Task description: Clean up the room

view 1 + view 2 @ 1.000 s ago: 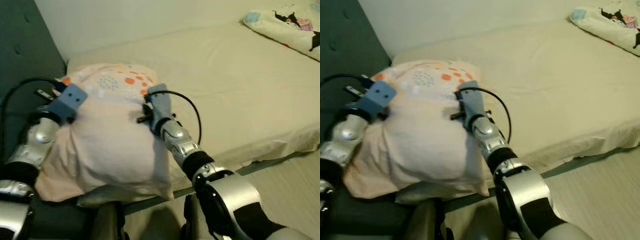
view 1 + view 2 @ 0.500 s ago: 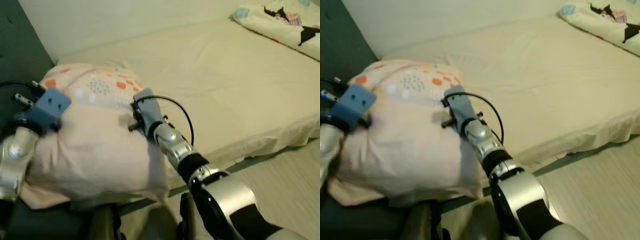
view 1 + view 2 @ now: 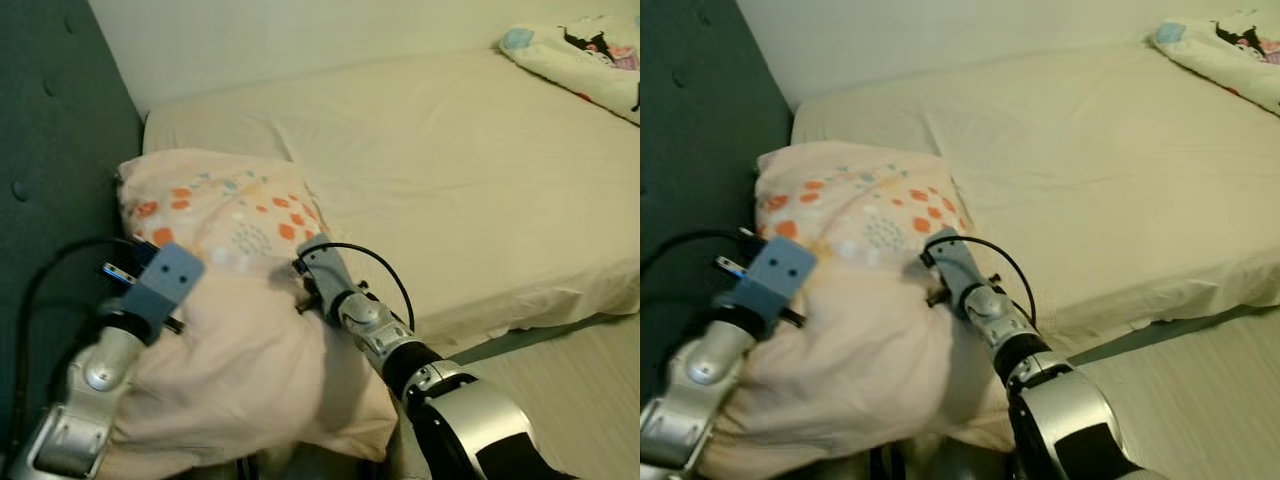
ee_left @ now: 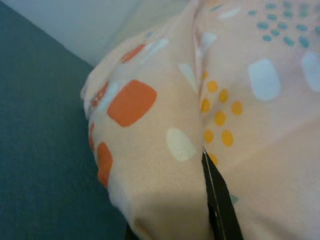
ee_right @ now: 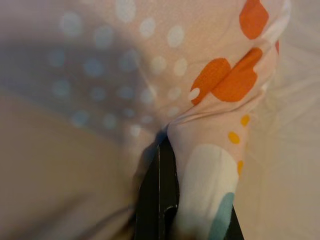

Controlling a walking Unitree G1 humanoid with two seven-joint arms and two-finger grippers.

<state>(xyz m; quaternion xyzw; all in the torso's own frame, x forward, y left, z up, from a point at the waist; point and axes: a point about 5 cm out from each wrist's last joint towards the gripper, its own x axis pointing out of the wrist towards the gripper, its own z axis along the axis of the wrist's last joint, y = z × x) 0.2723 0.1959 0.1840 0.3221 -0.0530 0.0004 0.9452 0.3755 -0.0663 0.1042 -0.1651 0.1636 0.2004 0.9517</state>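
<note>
Flanking pillow (image 3: pixel 230 300): headboard (image 3: pixel 50 150), mattress (image 3: pixel 480 170).

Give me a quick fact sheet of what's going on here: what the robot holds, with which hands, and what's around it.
held thing: pillow, peach with orange, white and teal spots
left gripper: pressed into the pillow's left side, fabric bunched against a finger
right gripper: on the pillow's right side, fold of fabric pinched at its fingers
pillow's place: at the head of the bed, partly over its near edge
headboard: dark teal, padded, left of the pillow
far corner: blanket with a cartoon print
floor: pale wood
</note>
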